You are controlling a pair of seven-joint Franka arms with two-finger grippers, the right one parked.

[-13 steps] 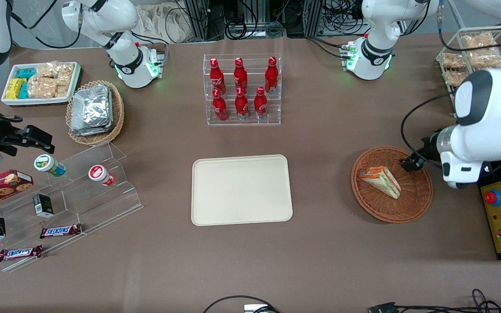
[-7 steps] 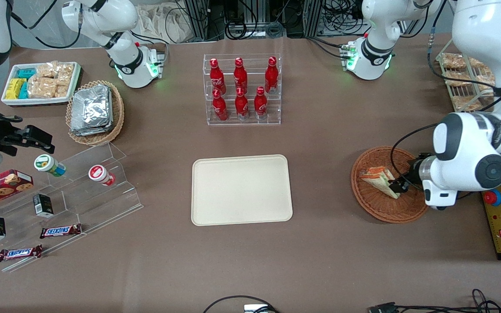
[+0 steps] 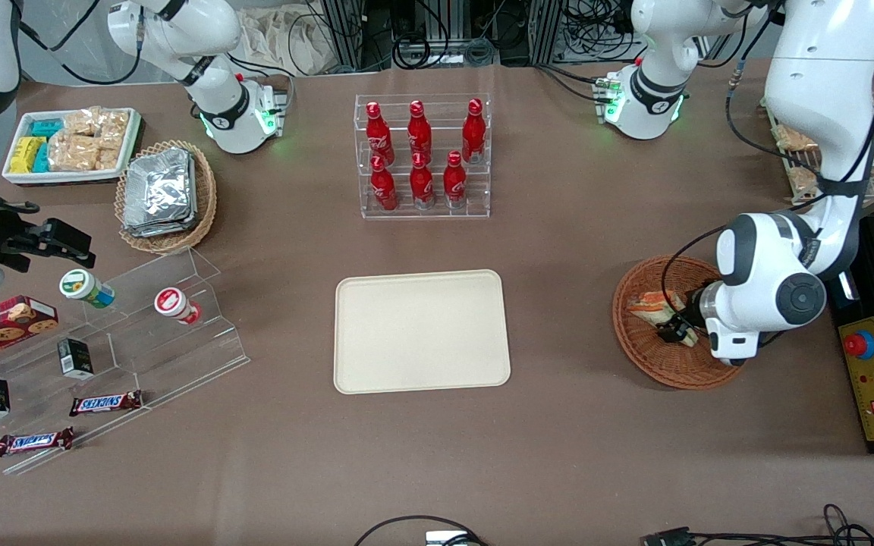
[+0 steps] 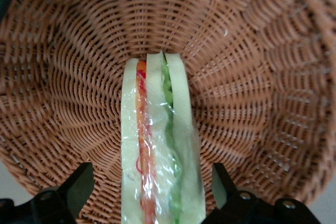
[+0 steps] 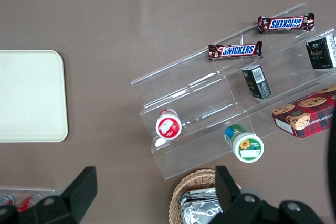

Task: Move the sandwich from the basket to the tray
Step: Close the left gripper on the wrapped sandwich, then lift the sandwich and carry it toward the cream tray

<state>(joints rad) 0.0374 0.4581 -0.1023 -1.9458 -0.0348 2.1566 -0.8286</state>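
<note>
The sandwich (image 3: 649, 305), a wrapped white-bread wedge with orange-red and green filling, lies in the round reddish-brown wicker basket (image 3: 638, 345) toward the working arm's end of the table. My left gripper (image 3: 672, 327) is down in the basket at the sandwich's wide end. In the left wrist view the sandwich (image 4: 157, 145) runs between the two black fingers (image 4: 79, 187), which stand open with a gap on each side of it; the gripper (image 4: 152, 190) straddles it over the basket weave (image 4: 247, 77). The cream-beige tray (image 3: 422, 331) lies bare at the table's middle.
A clear rack of red bottles (image 3: 422, 155) stands farther from the front camera than the tray. A wire rack of packaged snacks (image 3: 801, 144) and a black control box with a red button (image 3: 866, 364) flank the basket at the working arm's end.
The left arm has swung down and toward the tray's side, bringing the gripper from the basket's rim onto the sandwich's wide end. The sandwich has not moved.
</note>
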